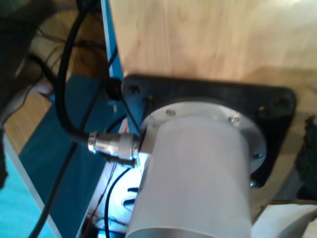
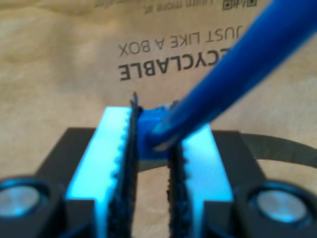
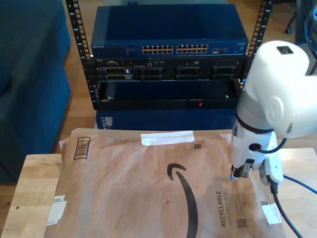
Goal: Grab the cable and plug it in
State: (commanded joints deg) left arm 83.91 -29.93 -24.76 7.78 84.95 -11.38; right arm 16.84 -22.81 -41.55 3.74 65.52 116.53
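First wrist view: the camera looks at a white cylindrical arm base (image 1: 198, 183) bolted to a black mounting plate (image 1: 277, 104) on a pale wooden bench (image 1: 208, 39). A thick black lead with a silver screw connector (image 1: 113, 146) enters the base. The fingers of my first gripper cannot be judged from this view, nor whether it carries anything.

Second wrist view: my second gripper (image 2: 151, 148) has its pale, black-toothed fingers (image 2: 195, 153) pinching the thin bright blue Ethernet cable (image 2: 237, 69) at a blue end piece, apparently its plug. The cord rises toward the upper right of the frame. Below lies a brown paper mailer printed "RECYCLABLE" (image 2: 64, 74).

Exterior view: the white arm at the right of the frame holds its gripper well above the mailer's right part, beside the printed word. A short length of blue cable shows at the lower right edge (image 3: 303, 184). The dark blue rack-mounted network switch with a row of ports (image 3: 173, 49) stands at the top centre, well apart from the gripper.

Judgement: the grab appears done; the carry to the switch is in hand. Next move calls for travelling up-frame and aligning the plug squarely with a port. Room above the mailer is open. Hazards: the bench's far edge, the black rack uprights (image 3: 79, 44), and the trailing cord snagging.
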